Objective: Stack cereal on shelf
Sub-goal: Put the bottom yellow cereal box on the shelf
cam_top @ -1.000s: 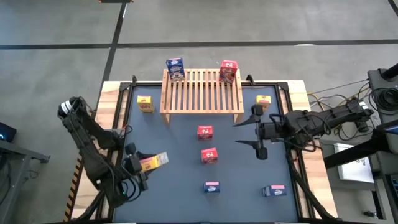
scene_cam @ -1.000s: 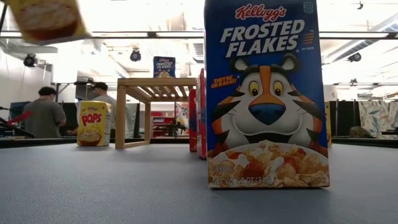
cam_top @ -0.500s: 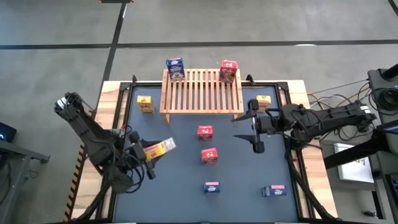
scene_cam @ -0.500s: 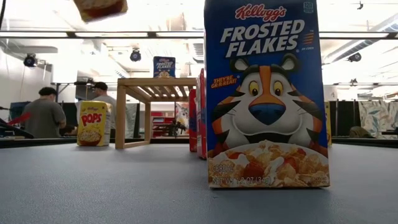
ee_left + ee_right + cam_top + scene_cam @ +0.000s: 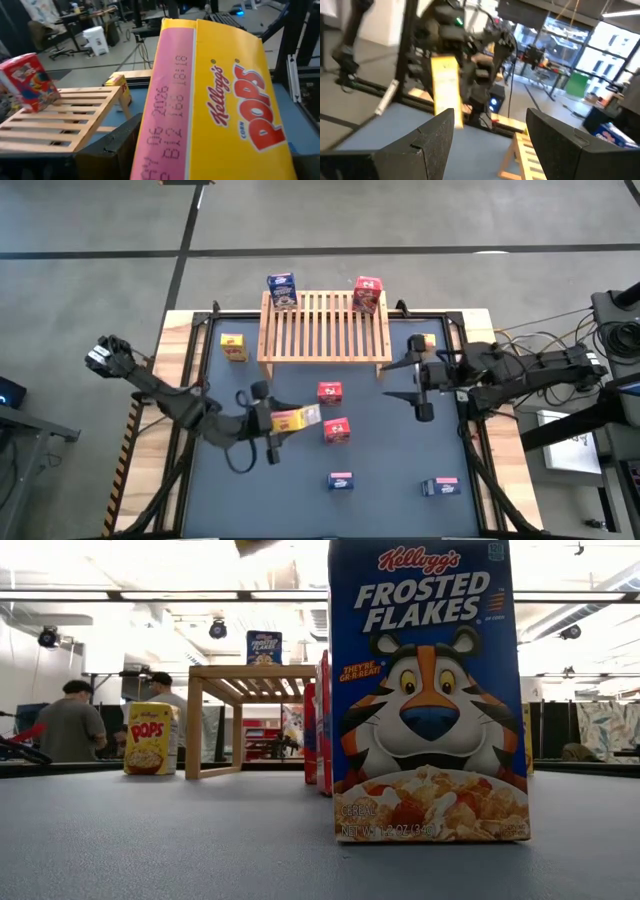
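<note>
My left gripper [image 5: 268,424] is shut on a yellow cereal box [image 5: 296,418] and holds it above the middle of the table, near the shelf's [image 5: 325,326] front. The box [image 5: 215,100] fills much of the left wrist view. A blue box [image 5: 282,289] and a red box [image 5: 367,293] stand on the shelf's far corners. Loose boxes stand on the table: yellow [image 5: 233,346] [image 5: 424,341], red [image 5: 329,392] [image 5: 337,430] and blue [image 5: 341,480] [image 5: 440,487]. My right gripper [image 5: 412,380] hovers open at the shelf's right front, holding nothing. My left gripper pinches the yellow box by the end nearest the wrist [image 5: 150,160], between its two fingers [image 5: 107,150]. The fingers come in about level from the table's left side and lie along the box. The box is lifted clear and lies roughly level, its free end toward the table's right.
A blue Frosted Flakes box [image 5: 430,690] stands close to the low camera and hides much of the table behind it. People [image 5: 75,725] stand in the room beyond. Cables and equipment [image 5: 610,330] lie off the table's right edge.
My left gripper has swung from the table's near left toward the middle and risen, rolling its wrist. The yellow box went with it, still held clear of the table, and its free end now points more toward the table's right.
</note>
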Robot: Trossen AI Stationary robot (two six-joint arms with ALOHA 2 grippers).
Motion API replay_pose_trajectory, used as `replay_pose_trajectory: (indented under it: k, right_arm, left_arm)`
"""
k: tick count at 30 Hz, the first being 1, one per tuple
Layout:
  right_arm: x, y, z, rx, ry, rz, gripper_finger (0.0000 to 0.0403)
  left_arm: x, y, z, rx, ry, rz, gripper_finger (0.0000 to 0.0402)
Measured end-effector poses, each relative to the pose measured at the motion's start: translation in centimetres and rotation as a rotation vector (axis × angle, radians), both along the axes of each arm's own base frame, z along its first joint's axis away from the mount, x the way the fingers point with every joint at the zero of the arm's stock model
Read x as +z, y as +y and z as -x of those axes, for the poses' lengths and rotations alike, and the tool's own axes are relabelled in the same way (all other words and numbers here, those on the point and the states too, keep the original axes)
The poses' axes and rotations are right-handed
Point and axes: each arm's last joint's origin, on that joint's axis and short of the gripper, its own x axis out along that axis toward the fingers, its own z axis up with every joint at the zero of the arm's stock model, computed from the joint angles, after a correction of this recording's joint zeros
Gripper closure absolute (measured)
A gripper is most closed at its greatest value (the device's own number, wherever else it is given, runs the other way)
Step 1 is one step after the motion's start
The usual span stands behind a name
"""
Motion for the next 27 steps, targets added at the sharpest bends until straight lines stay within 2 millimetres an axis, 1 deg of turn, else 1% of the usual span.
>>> replay_pose_trajectory:
  k: [2,5,12,18,23,27]
  right_arm:
    - [0.3,0.1,0.6,0.048,-0.016,-0.023,0.0165]
    - [0.2,0.3,0.6,0.119,-0.011,-0.04,0.0165]
    - [-1.4,0.0,-1.6,0.082,0.081,-0.049,0.0165]
    - [-2.5,-0.8,-3.4,-0.012,0.13,-0.045,0.0165]
    - [-2.2,-1.4,-3.7,-0.035,0.095,-0.016,0.0165]
    - [-2.2,-2.3,-3.8,-0.071,0.09,-0.028,0.0165]
  left_arm:
    - [0.0,1.2,-0.8,-0.025,0.011,-0.004,0.0207]
    - [0.2,3.0,-1.8,-0.068,0.001,-0.009,0.0207]
    - [0.7,6.6,-3.1,-0.126,-0.032,-0.059,0.0207]
    - [0.8,8.3,-3.5,-0.132,-0.034,-0.052,0.0207]
    - [0.7,9.2,-3.6,-0.123,-0.028,-0.067,0.0207]
    - [0.7,9.9,-3.7,-0.122,-0.023,-0.089,0.0207]
